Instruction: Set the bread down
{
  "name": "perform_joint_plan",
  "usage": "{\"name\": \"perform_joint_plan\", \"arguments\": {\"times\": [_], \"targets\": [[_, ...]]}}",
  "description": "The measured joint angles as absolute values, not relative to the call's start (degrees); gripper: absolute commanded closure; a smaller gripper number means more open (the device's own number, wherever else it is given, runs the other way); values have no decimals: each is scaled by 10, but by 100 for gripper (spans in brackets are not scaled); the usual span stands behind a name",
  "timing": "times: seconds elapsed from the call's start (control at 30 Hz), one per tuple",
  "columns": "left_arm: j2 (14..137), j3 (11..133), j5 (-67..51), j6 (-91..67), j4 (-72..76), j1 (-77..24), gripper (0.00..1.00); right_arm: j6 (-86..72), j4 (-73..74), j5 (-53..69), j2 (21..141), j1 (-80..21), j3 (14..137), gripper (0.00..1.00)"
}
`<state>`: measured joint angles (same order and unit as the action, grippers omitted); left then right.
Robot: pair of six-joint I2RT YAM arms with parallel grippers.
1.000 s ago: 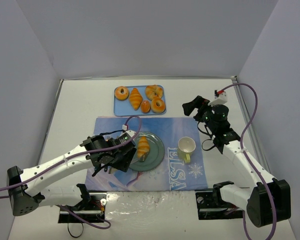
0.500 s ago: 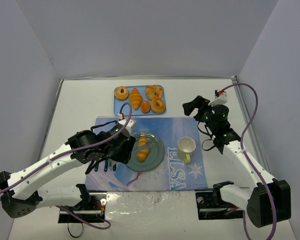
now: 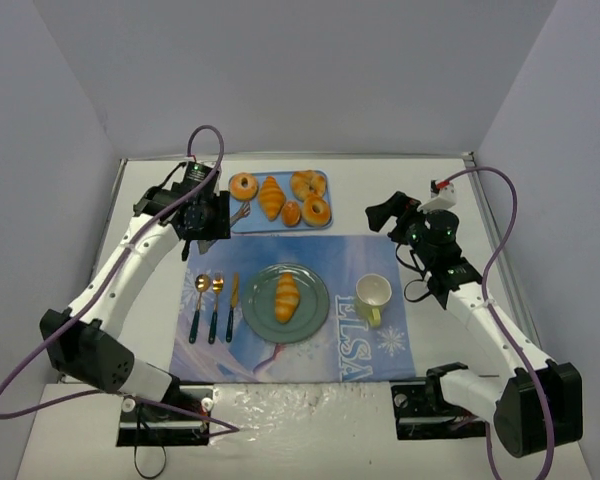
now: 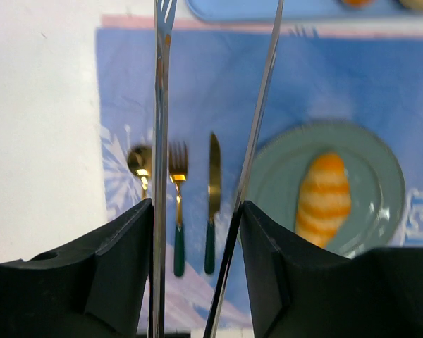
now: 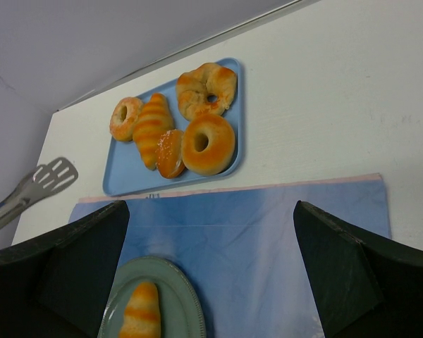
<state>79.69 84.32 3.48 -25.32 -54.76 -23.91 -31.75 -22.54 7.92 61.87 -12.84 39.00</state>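
The bread [image 3: 286,297], a small golden-yellow ridged roll, lies lengthwise in the middle of the green plate [image 3: 255,305]. It also shows in the left wrist view [image 4: 324,197] and the right wrist view [image 5: 141,313]. My left gripper [image 3: 202,215] is shut on metal tongs [image 4: 160,141], up above the placemat's far-left corner. The tong arms are spread and hold nothing, and their tips [image 3: 242,212] reach toward the blue tray. My right gripper [image 3: 385,215] is open and empty, up above the table to the right of the tray, with its fingers [image 5: 92,253] wide apart.
The blue tray [image 3: 250,222] at the back holds a larger croissant [image 3: 271,196], ring doughnuts [image 3: 243,186] and other pastries. A spoon, fork and knife [image 3: 216,305] lie left of the plate. A yellow-green mug [image 3: 374,294] stands right of it on the blue placemat [image 3: 380,345].
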Motion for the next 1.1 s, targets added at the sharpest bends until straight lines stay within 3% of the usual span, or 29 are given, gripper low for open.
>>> {"name": "perform_joint_plan", "arguments": {"times": [0.63, 1.1], "targets": [[1171, 1025, 80, -242, -441, 41, 57, -312, -204, 84, 618, -132, 404, 0], [1294, 1076, 40, -242, -435, 92, 32, -312, -199, 84, 614, -132, 403, 0]]}}
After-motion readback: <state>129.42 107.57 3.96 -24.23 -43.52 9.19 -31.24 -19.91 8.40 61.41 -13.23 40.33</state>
